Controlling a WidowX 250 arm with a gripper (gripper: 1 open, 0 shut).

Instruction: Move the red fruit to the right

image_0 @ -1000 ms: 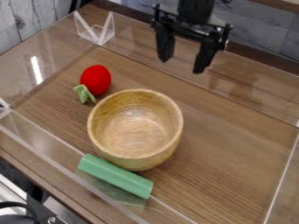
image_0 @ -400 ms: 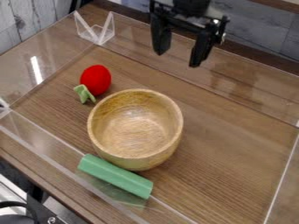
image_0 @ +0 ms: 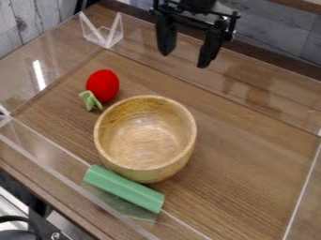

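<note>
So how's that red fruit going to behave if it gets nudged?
The fruit will probably roll, since its body looks rounded, though the green leafy end might make it veer. Its smooth, slightly shiny surface could be slippery too.

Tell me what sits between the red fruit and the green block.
In the camera view, the wooden bowl's left side lies between the red fruit and green block.

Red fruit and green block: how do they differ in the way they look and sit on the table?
The red fruit is rounded, while the green block is long and straight-sided. The fruit is red with a green stem end; the block looks green all over. The fruit lies beyond the bowl as the camera sees it, the block on the near side. Both rest on the wooden table, outside the bowl.
</note>
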